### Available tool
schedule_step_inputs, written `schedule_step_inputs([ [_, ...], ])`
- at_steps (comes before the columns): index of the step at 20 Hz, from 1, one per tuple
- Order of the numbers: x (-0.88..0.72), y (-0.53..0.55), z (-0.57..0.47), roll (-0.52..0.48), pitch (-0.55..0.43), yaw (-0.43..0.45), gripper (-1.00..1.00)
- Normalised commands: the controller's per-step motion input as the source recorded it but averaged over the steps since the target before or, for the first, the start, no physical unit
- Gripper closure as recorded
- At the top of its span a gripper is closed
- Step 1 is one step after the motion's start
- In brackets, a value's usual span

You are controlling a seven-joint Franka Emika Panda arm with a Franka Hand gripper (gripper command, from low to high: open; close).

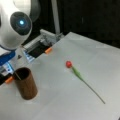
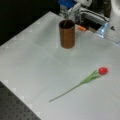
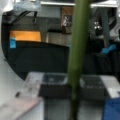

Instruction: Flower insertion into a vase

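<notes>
Flower: red-headed artificial tulip on a long thin green stem, lying flat on the pale grey desk, not yet in the plain brown wood-look cylinder vase, which stands upright well apart toward a front view's left.

Gripper fingers are out of sight in the front views, shut and well above the desk. Wrist view: blurred green upright bar close to the lens, identity unclear.

Risks, as judged: thin stem hard to pinch off the flat desk; narrow vase mouth, light vase may tip if nudged.

Nearby: white arm joint and orange tab by the vase; nothing lies between flower and vase.
</notes>
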Motion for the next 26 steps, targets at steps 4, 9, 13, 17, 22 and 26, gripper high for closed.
schedule_step_inputs([
  [4,0.45,-0.03,-0.16,0.014,0.164,-0.021,1.0],
  [9,0.55,0.05,-0.23,0.044,0.146,-0.059,1.0],
  [13,0.57,0.11,-0.21,0.059,0.126,-0.092,1.0],
  [17,0.53,0.09,-0.2,0.043,0.106,-0.132,1.0],
  [22,0.42,0.06,-0.16,0.034,0.073,-0.174,-1.0],
  [26,0.33,0.04,-0.07,0.04,0.029,-0.187,-1.0],
])
